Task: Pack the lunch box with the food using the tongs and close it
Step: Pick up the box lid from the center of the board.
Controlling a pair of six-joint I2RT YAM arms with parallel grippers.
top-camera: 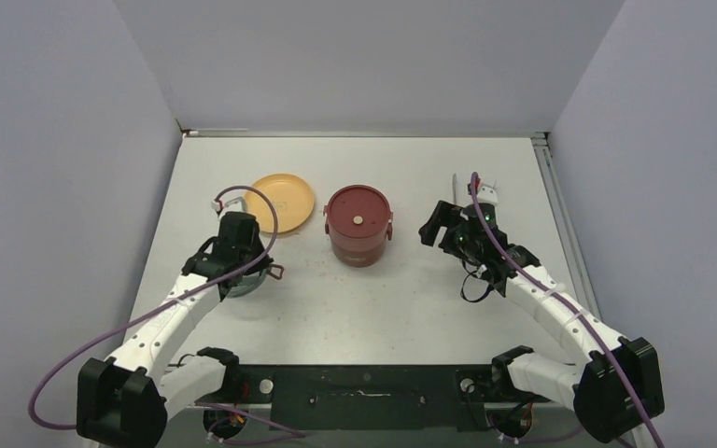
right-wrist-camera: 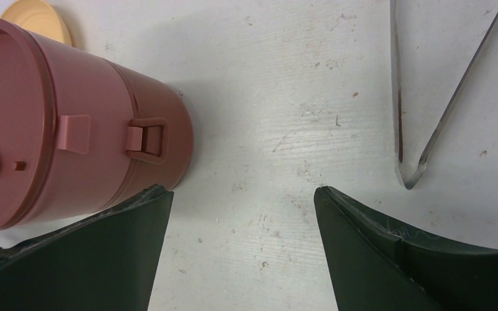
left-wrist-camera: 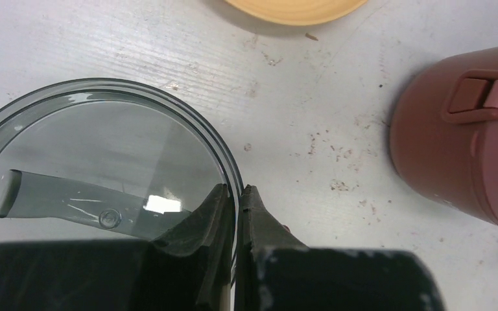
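I read left gripper [left-wrist-camera: 238, 192] clamped tight on the rim of the round grey translucent lid [left-wrist-camera: 104, 146], front-left above the white table [top-camera: 411, 299] | right gripper [right-wrist-camera: 243, 194] spread wide, holding nothing, between the round maroon stacked lunch box [right-wrist-camera: 71, 129] at centre and the thin silver metal tongs [right-wrist-camera: 397, 97] lying flat | shallow yellow-orange plate [top-camera: 282, 203] behind the lid

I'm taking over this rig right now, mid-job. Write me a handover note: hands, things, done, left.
The left hand is shut on the rim of the grey top lid, left of the lunch box.
The right hand is open and holds nothing, over the table between the lunch box and the tongs.
The tongs lie flat, untouched. The yellow plate sits back-left of the box.
Done: grey lid off.
Left: tiers are stacked under a maroon lid; no food shows in any view; packing and closing remain.
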